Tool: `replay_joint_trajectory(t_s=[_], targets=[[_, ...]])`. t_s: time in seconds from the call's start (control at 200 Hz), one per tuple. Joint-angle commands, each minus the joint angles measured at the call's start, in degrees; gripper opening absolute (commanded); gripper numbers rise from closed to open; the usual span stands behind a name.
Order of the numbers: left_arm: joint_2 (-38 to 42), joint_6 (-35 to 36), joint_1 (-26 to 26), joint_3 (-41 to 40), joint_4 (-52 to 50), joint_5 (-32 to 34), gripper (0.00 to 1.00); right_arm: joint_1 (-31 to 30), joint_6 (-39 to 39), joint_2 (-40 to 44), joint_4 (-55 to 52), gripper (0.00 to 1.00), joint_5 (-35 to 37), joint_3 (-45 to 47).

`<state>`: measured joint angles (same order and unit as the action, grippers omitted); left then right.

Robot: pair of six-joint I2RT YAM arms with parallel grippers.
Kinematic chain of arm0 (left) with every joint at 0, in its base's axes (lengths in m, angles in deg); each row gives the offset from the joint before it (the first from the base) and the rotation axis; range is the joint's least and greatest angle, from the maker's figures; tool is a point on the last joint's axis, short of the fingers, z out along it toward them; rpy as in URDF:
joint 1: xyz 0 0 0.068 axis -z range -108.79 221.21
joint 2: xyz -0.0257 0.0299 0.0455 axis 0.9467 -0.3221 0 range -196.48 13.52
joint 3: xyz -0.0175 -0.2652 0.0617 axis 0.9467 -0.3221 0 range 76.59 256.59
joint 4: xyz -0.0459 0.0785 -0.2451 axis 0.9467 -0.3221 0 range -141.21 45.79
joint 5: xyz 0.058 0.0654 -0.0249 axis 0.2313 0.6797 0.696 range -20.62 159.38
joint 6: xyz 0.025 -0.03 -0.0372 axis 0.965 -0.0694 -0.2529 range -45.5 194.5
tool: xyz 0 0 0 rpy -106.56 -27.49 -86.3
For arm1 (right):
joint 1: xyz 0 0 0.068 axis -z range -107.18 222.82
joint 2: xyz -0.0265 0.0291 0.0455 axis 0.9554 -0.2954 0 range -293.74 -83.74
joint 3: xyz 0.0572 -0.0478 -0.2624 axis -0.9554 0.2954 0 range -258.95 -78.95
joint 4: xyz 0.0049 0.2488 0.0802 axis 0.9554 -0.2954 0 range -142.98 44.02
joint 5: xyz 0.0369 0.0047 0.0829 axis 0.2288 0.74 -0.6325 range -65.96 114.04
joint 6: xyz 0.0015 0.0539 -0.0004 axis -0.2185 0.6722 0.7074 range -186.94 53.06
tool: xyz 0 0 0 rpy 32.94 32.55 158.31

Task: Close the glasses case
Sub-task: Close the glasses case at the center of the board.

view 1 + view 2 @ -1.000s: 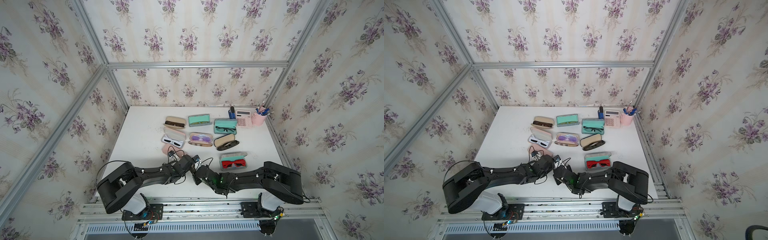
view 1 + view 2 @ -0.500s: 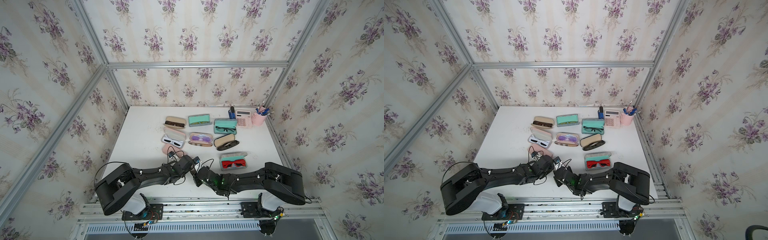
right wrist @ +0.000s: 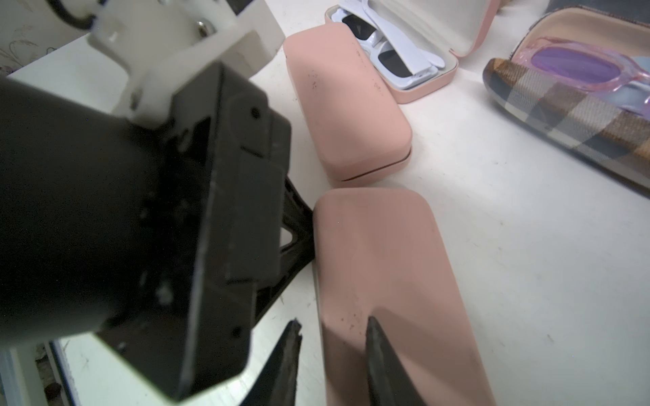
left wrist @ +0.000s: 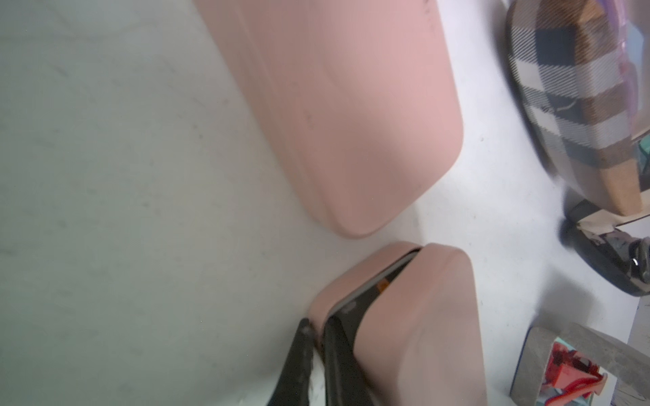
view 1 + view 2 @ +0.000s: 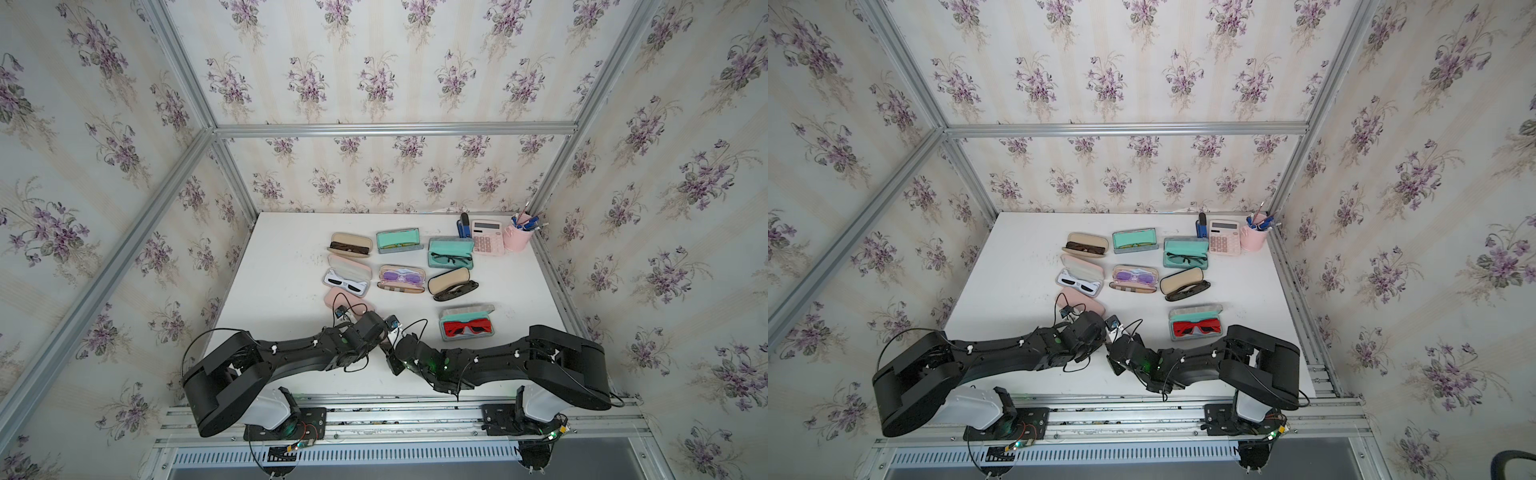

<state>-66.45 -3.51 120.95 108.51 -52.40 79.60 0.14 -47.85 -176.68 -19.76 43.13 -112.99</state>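
A pink glasses case (image 3: 387, 274) lies on the white table (image 3: 527, 246) under both wrists and is hidden in both top views. From its end, the pink glasses case (image 4: 415, 316) shows a thin dark slit between its two shells. My left gripper (image 4: 316, 325) is shut, pinching the thin edge of one shell at the case's end. My right gripper (image 3: 334, 330) stands part open astride a long edge of the case. One of its fingers (image 3: 378, 348) lies over the lid and the other is beside the case, over the table.
A second pink case (image 5: 348, 300), shut, lies just beyond the held one. Behind it are several open cases with glasses, among them a plaid case (image 5: 401, 279) and a grey case with red sunglasses (image 5: 467, 328). A calculator (image 5: 487, 237) and pen cup (image 5: 517, 237) stand at the back right.
Almost nothing. Both wrists stay together at the table's front middle, and the right wrist has edged very slightly to the right.
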Motion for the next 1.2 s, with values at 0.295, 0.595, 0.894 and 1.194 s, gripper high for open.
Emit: replay_joint_trajectory(t_s=[0.295,0.595,0.894,1.194], targets=[[1.91,2.26,0.46,0.78,-2.95,-3.98,0.14,-0.34,-2.74,-0.79,-6.35,0.33,-4.5,0.29],[2.69,2.43,0.46,0.85,-3.5,-3.98,0.16,-0.61,-2.77,-1.62,-6.18,0.32,-4.35,0.49],[3.71,2.08,0.43,0.19,-3.77,-3.71,0.24,-1.37,-2.33,-3.24,-5.31,0.29,-4.07,0.83],[5.07,1.64,0.42,-0.62,-3.79,-3.53,0.35,-1.94,-1.9,-4.52,-4.35,0.28,-3.54,1.26]])
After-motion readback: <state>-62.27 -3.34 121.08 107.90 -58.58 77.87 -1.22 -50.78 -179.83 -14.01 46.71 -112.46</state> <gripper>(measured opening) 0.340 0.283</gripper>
